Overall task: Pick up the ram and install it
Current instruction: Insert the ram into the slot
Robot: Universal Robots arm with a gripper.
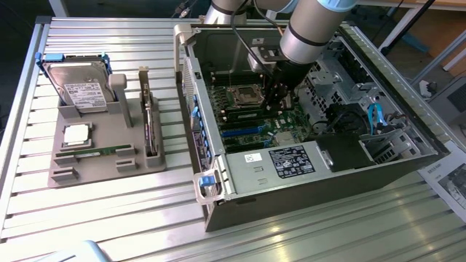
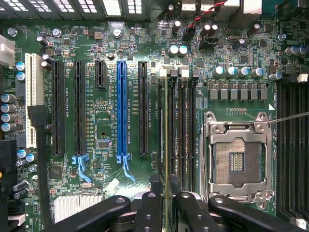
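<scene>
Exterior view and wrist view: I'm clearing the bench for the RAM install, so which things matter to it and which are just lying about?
Job in hand: gripper, closed on the RAM stick; memory slots beside it; open computer case.
Lying about: hard drive, processor chip and expansion card on the grey tray; empty CPU socket.

arm: angled steeply down | wrist: vertical | gripper: clamped on ram

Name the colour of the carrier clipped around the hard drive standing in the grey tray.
Blue. The carrier shows best in the exterior view.
</scene>
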